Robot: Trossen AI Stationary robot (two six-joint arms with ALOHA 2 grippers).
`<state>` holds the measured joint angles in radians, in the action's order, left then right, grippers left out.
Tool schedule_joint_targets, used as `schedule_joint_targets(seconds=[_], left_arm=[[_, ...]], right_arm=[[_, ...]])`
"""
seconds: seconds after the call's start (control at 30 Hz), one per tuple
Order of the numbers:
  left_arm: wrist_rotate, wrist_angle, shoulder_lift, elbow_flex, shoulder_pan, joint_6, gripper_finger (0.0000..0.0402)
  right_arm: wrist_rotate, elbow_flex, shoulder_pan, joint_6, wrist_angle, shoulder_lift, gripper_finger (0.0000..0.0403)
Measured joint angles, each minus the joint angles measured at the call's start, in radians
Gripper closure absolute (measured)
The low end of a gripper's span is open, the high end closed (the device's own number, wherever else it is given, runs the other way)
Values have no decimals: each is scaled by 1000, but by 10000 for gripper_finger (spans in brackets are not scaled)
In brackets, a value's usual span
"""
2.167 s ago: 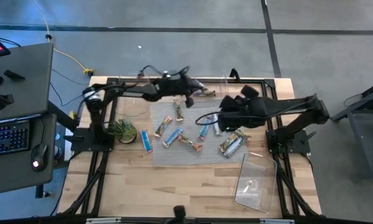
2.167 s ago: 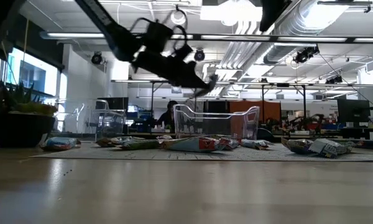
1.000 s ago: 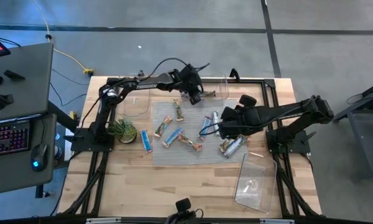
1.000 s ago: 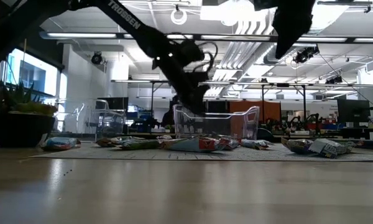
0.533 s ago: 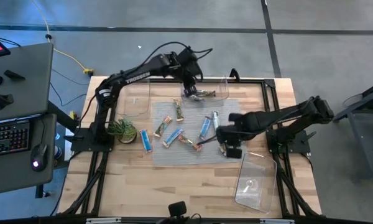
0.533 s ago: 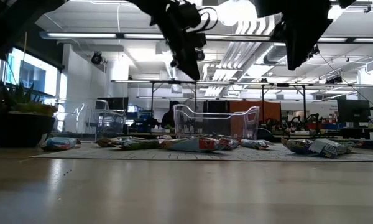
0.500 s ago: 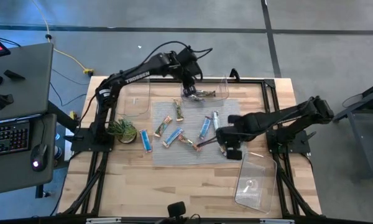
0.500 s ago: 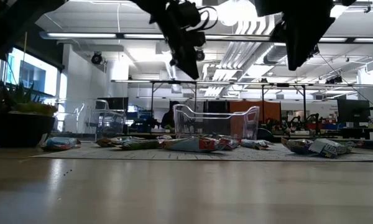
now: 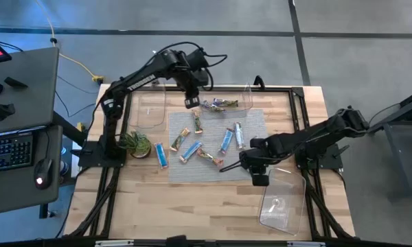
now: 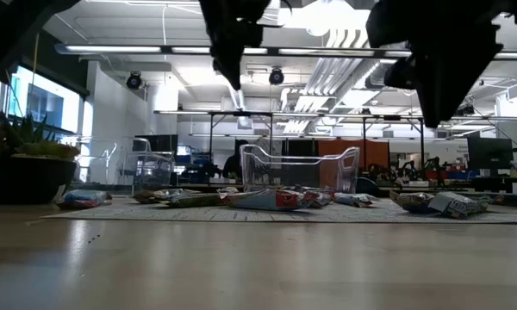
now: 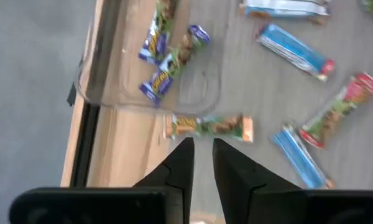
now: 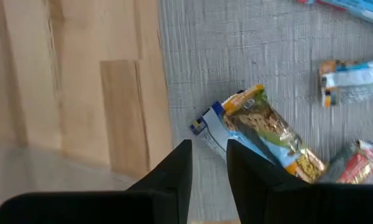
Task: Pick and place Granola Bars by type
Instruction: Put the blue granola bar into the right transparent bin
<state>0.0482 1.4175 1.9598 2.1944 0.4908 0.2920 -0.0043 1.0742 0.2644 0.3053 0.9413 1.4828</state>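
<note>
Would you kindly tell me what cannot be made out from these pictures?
Print on the granola bars: too small in the high view.
Anything under the right arm: hidden by it in the high view.
Whether the right end effector touches the bar at its tip: unclear from the right wrist view's angle.
The plant: cut off by the left edge of the low view, dark.
</note>
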Motion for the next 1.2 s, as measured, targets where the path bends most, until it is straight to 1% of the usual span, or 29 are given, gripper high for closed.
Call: schedule_joint_targets(seconds=[0.13, 0.23, 0.3, 0.37, 0.47, 0.53, 0.6, 0.67, 0.77, 0.87, 0.97, 1.07, 1.2], left_arm=[[61, 63, -57, 0, 0, 24, 378], [111, 116, -112, 0, 0, 41, 397], [133, 145, -158, 0, 0, 43, 398], [148, 153, -208, 0, 0, 44, 396], [178, 146, -278, -1, 0, 44, 395], [217, 129, -325, -21, 0, 44, 395], [258, 90, -374, -68, 0, 44, 395], [285, 39, -426, -141, 0, 43, 394], [308, -47, -503, -275, -1, 33, 394], [302, -126, -562, -405, -1, -6, 394], [281, -164, -606, -509, -1, -13, 394], [260, -186, -636, -582, -1, -46, 394], [256, -204, -650, -624, -1, -58, 394]], right_arm=[[46, -49, 0, -70, -45, 0, 320], [98, -73, 0, -71, -117, 0, 320], [110, -90, 0, -46, -177, 0, 320], [103, -110, -1, -78, -248, 0, 320], [99, -134, 0, -152, -276, 0, 320], [97, -148, -3, -141, -286, 0, 320], [63, -173, -13, -100, -289, 0, 320], [20, -194, -26, -78, -301, 1, 316], [21, -206, -36, -82, -328, 1, 301], [27, -206, -36, -112, -333, 1, 280], [31, -206, -36, -140, -328, 1, 257], [27, -206, -36, -170, -302, 1, 236], [29, -206, -36, -225, -238, 5, 219]])
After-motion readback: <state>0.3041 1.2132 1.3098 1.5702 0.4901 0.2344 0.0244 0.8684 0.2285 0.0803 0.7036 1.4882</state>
